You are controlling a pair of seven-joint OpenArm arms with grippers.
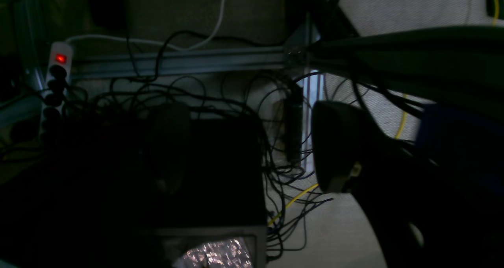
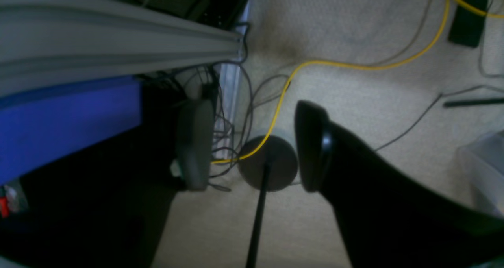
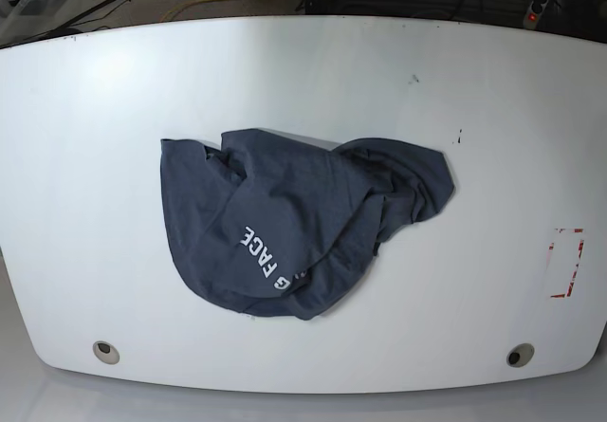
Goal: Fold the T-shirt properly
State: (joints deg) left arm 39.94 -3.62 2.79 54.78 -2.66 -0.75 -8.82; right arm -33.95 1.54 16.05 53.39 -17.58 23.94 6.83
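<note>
T-shirt waiting crumpled on the table, both arms hanging off to the sides with nothing in their jaws.

The folding is not yet starting, by the look of it: the T-shirt [image 3: 294,228] is lying bunched in the middle of the white table [image 3: 85,156], part of its white lettering showing, well apart from both grippers. The left gripper [image 1: 252,150] and the right gripper [image 2: 252,146] are hanging beyond the table edge with jaws parted and empty, looking down at the carpet [image 2: 354,32]. The next move is probably calling for both arms to come in over the table and spread the cloth flat before any fold. A yellow cable [image 2: 354,65], a round stand base [image 2: 267,161] and a power strip [image 1: 55,83] with a red light are lying on the floor.
</note>
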